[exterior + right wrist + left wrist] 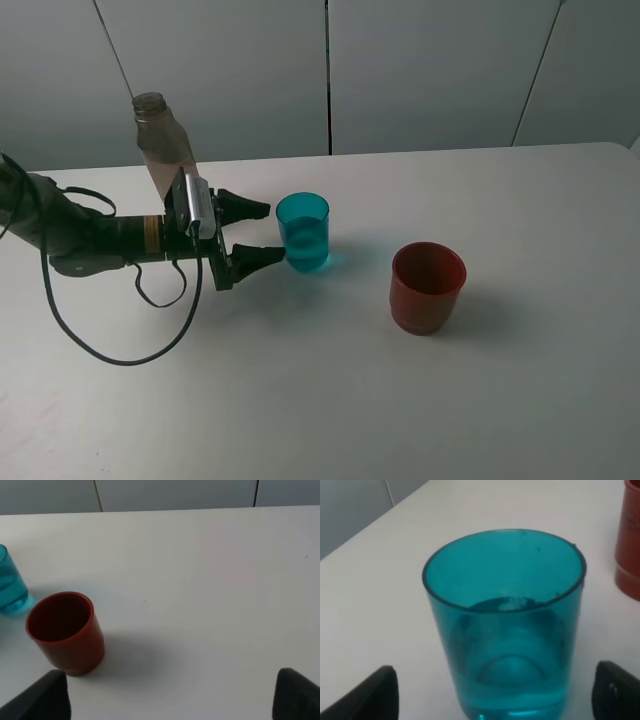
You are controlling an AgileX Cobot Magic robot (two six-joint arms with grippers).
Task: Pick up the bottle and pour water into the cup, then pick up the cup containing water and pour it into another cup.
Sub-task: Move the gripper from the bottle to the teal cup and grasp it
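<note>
1. Surface: I see a plain white counter (520,400), matte and flat. Grey wall panels (430,70) with dark vertical seams close the far side.
2. Left gripper (275,232): it lies low over the counter and points at the teal tumbler (303,232). The jaws are spread wide. In the left wrist view a black finger (370,697) stands on either side of the tumbler, with counter showing in the gap on both sides. It grips nothing.
3. Teal tumbler: upright, left of centre, with water in it.
4. Red-brown cup (428,288): upright, apart from the tumbler on its right and a little nearer the camera. I see no contents.
5. Bottle (160,135): it stands behind the left arm near the far edge. The wrist camera (195,205) hides its lower part.
6. Right gripper (172,700): jaws spread wide with only bare counter between them. The red-brown cup stands ahead of it, off to one side.
7. Obstruction: a black cable (110,340) loops onto the counter beneath the left arm.
</note>
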